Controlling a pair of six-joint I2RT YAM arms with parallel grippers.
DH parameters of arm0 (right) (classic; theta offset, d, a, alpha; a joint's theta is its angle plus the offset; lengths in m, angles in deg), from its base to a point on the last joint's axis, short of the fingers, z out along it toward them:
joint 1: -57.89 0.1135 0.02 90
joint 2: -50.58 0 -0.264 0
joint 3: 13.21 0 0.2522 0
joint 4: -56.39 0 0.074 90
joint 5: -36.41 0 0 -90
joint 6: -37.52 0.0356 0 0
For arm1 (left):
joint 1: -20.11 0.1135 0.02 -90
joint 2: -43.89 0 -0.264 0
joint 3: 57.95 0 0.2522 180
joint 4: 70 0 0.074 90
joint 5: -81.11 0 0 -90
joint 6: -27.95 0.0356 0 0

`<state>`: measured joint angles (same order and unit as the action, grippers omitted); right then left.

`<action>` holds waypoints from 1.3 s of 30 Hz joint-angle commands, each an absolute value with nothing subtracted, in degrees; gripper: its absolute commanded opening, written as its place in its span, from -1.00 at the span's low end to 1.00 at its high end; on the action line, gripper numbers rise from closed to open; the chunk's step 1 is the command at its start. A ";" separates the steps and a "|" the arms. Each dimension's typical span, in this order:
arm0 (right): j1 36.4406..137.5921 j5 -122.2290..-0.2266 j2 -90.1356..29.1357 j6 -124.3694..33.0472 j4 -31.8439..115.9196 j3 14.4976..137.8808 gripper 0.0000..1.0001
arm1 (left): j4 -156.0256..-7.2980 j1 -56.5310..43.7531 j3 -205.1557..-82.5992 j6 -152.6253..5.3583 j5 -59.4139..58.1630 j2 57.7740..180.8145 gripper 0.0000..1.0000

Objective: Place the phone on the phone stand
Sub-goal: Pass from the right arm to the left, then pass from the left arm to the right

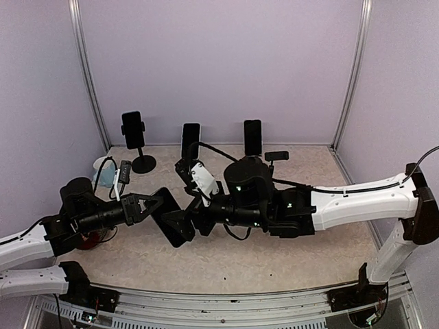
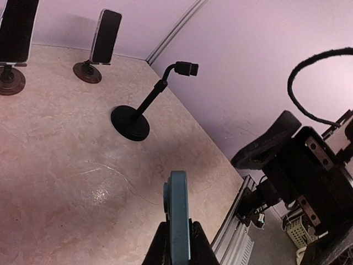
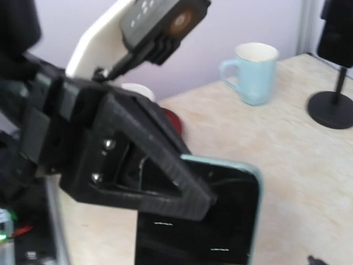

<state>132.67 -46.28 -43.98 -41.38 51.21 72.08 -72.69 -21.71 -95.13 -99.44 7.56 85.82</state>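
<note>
Teal-cased phone point(image 2: 177, 207) edge-on right at lens, clenched tight in L gripper point(image 2: 177, 245), held up off table point(image 2: 66, 165) mid-workspace (not on any stand yet). R gripper point(image 1: 184, 221) beside phone's far end, jaws spread fully wide; touching or not, hard to tell from above. Looks like a handover setup: empty gooseneck stand point(image 2: 150, 99) at back right, on R side, so easier reach from there. Next, prob.: close R on phone, release L.

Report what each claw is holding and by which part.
The left claw holds the teal-cased phone, pinched front and back near one end. The right claw is open beside it, holding nothing.
</note>
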 commanded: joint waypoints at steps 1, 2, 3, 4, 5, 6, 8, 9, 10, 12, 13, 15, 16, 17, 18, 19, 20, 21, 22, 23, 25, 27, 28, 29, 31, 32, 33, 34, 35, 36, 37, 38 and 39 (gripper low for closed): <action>129.29 -59.44 -40.12 -37.42 51.27 67.76 1.00 | -70.82 -22.09 -98.22 -95.22 14.41 83.74 -1.00; 128.73 -61.42 -39.57 -36.90 51.71 66.88 1.00 | -70.93 -22.12 -98.27 -94.79 15.22 83.53 -1.00; 128.19 -62.88 -39.17 -36.58 52.10 66.08 1.00 | -71.12 -22.20 -98.39 -94.29 16.19 83.41 -1.00; 127.93 -64.31 -38.82 -36.33 52.34 65.45 0.99 | -71.30 -22.29 -98.54 -93.69 17.12 83.24 -1.00; 127.78 -65.44 -38.65 -36.26 52.49 65.18 0.98 | -71.58 -22.38 -98.64 -93.17 17.88 83.00 -1.00; 127.72 -66.65 -38.59 -36.33 52.16 65.17 0.96 | -71.79 -22.57 -98.70 -92.72 18.62 82.81 -1.00; 127.68 -68.93 -38.96 -36.45 51.17 65.65 0.90 | -72.12 -22.98 -98.83 -91.95 20.05 82.43 -1.00; 127.67 -70.09 -39.27 -36.52 50.68 66.04 0.87 | -72.28 -23.20 -98.93 -91.72 20.56 82.20 -1.00; 127.67 -71.33 -39.61 -36.61 50.23 66.42 0.84 | -72.33 -23.41 -99.03 -91.47 21.08 82.02 -1.00; 127.72 -73.48 -40.48 -36.42 49.38 67.09 0.77 | -72.70 -23.97 -99.21 -90.73 21.83 81.63 -1.00; 127.68 -74.37 -40.88 -36.15 49.23 67.29 0.73 | -72.96 -24.27 -99.28 -90.30 22.17 81.35 -1.00; 127.59 -76.71 -41.80 -35.31 49.32 67.65 0.65 | -73.53 -24.80 -99.67 -89.38 22.76 81.10 -1.00; 127.51 -77.83 -42.34 -34.88 49.36 67.88 0.63 | -73.89 -25.07 -99.94 -88.85 22.88 81.00 -1.00; 127.50 -79.11 -42.85 -34.47 49.43 68.07 0.60 | -74.12 -25.29 -100.34 -88.40 23.18 80.98 -1.00; 127.51 -79.95 -43.33 -34.31 49.45 68.32 0.56 | -74.40 -25.44 -100.54 -87.96 23.64 80.93 -1.00; 127.50 -80.74 -44.00 -34.03 49.51 68.71 0.52 | -74.64 -25.62 -100.89 -87.55 24.05 80.97 -1.00; 127.50 -81.48 -44.28 -33.90 49.57 69.01 0.46 | -74.87 -25.78 -101.17 -87.19 24.24 81.04 -1.00; 127.50 -82.17 -44.66 -33.62 49.80 69.24 0.39 | -75.15 -25.91 -101.45 -86.89 24.47 81.13 -1.00; 127.50 -82.97 -45.17 -33.32 50.05 69.40 0.33 | -75.48 -26.06 -101.73 -86.58 24.57 81.27 -1.00; 127.50 -83.78 -45.52 -33.09 50.26 69.64 0.27 | -75.76 -26.23 -101.87 -86.35 24.73 81.44 -1.00; 127.50 -85.25 -46.18 -32.71 50.52 70.27 0.14 | -76.25 -26.49 -102.19 -85.92 24.99 81.79 -1.00; 127.50 -86.28 -46.64 -32.33 50.83 70.65 0.04 | -76.78 -26.79 -102.38 -85.69 25.13 82.09 -1.00; 127.42 -86.74 -46.81 -32.19 50.89 70.84 0.00 | -77.00 -26.94 -102.40 -85.54 25.13 82.26 -1.00; 127.41 -87.13 -47.00 -32.10 50.89 71.01 -0.04 | -77.28 -27.11 -102.47 -85.45 25.13 82.34 -1.00; 127.41 -87.69 -47.34 -32.09 50.73 71.26 -0.14 | -77.66 -27.42 -102.48 -85.21 25.13 82.38 -1.00; 127.39 -88.00 -47.52 -32.00 50.64 71.40 -0.20 | -77.82 -27.58 -102.59 -85.22 25.06 82.38 -1.00; 127.33 -88.30 -47.73 -31.95 50.63 71.57 -0.26 | -77.95 -27.73 -102.67 -85.18 25.04 82.31 -1.00; 127.28 -88.64 -47.95 -31.95 50.65 71.64 -0.32 | -78.03 -27.89 -102.67 -85.14 24.97 82.12 -1.00; 127.32 -89.06 -48.19 -31.84 50.68 71.84 -0.41 | -78.09 -27.96 -102.70 -85.04 24.95 82.03 -1.00; 127.32 -89.40 -48.40 -31.71 50.68 72.06 -0.48 | -78.18 -28.04 -102.73 -85.08 24.81 81.97 -1.00; 127.32 -89.84 -48.65 -31.66 50.62 72.20 -0.55 | -78.30 -28.12 -102.87 -84.98 24.77 81.75 -1.00; 127.32 -90.13 -48.99 -31.58 50.64 72.33 -0.61 | -78.42 -28.18 -102.97 -84.95 24.70 81.69 -1.00; 127.32 -90.34 -49.18 -31.52 50.63 72.61 -0.67 | -78.55 -28.22 -102.99 -84.91 24.66 81.50 -1.00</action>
